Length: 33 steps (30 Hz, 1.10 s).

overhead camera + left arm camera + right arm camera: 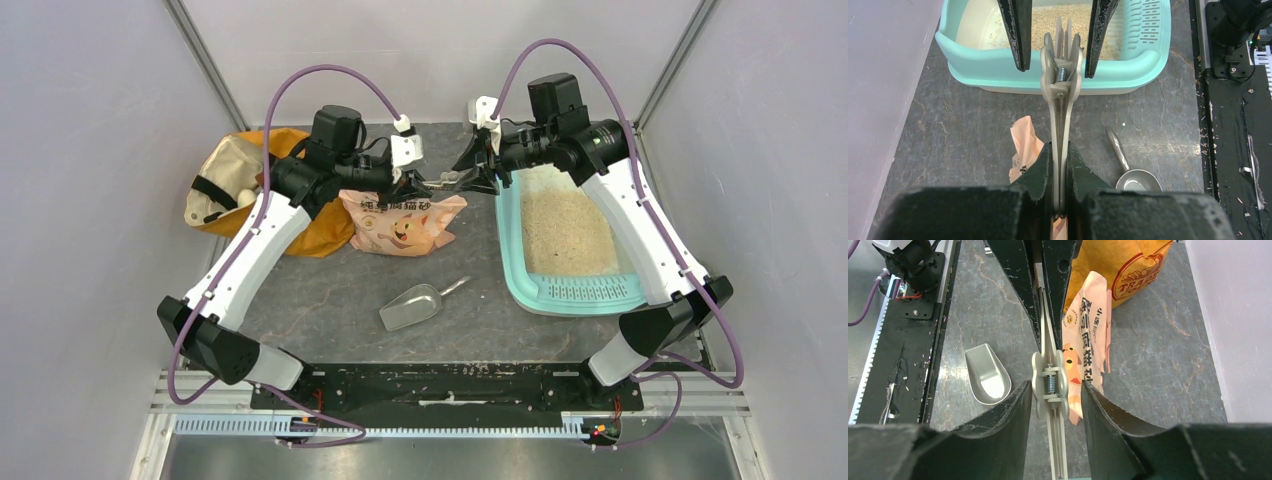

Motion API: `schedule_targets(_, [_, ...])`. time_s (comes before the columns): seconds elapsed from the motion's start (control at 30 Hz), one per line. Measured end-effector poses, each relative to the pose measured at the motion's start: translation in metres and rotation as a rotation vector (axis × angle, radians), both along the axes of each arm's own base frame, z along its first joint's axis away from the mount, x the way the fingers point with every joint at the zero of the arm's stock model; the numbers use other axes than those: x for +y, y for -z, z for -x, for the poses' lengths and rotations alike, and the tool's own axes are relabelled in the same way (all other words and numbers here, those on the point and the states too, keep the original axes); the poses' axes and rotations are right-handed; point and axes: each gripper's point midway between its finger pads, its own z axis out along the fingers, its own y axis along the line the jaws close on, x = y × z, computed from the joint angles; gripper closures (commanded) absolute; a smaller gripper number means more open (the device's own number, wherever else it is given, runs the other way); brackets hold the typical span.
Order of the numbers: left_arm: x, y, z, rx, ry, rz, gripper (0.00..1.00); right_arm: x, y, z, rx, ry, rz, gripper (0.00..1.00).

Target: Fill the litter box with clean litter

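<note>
Litter box (560,293): on table (330,300), 3 o'clock side, long axis running 12 to 6, perforated lip at the 6 o'clock end. Litter (565,230) lies inside, covering most of the floor; some bare cream floor shows at one corner in the left wrist view.

L pincer (428,184): clamped together on the thin handle end of a grey spring clip (1062,85), held above the table approx. at centre, just off the box's 9 o'clock rim.

R pincer (1054,387): fingers apart, one each side of the clip's spring hinge. Contact w/ the clip cannot be confirmed.

Pouch (405,222): pink, flat on table under the L pincer, at 9 o'clock of the box.

Scoop (412,307): metal, at 6 o'clock of the pouch, apart from it.

Orange bag (320,230): at 10 o'clock of the table, beside the pouch, partly under the L arm.
</note>
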Motion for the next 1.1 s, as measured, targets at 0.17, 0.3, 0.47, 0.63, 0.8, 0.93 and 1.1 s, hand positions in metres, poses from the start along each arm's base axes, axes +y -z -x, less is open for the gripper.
schedule_targets(0.17, [0.0001, -0.0001, -0.0007, -0.002, -0.002, -0.001, 0.98, 0.0002, -0.0005, -0.0006, -0.007, -0.001, -0.001, 0.56])
schedule_targets(0.3, [0.0002, -0.0001, -0.0007, -0.002, -0.003, -0.001, 0.98, 0.0002, -0.0004, -0.0008, -0.007, -0.001, -0.001, 0.55])
schedule_targets(0.47, [0.0, -0.0024, -0.001, -0.006, -0.003, 0.002, 0.98, 0.0014, -0.0004, -0.0005, -0.008, -0.004, -0.002, 0.54])
schedule_targets(0.63, [-0.0008, -0.0036, -0.0024, -0.009, -0.002, 0.003, 0.98, 0.0022, -0.0007, -0.0008, -0.011, -0.005, -0.003, 0.56])
schedule_targets(0.8, [-0.0024, 0.0006, -0.0053, 0.002, -0.002, -0.003, 0.98, 0.0029, -0.0005, -0.0005, -0.011, -0.007, -0.003, 0.57])
schedule_targets(0.93, [-0.0033, 0.0019, -0.0055, 0.005, -0.001, -0.004, 0.98, 0.003, -0.0009, -0.001, -0.014, -0.007, -0.004, 0.61])
schedule_targets(1.1, [-0.0037, -0.0001, -0.0056, 0.0, 0.0, -0.002, 0.98, 0.0029, -0.0009, -0.0012, -0.017, -0.008, -0.004, 0.63])
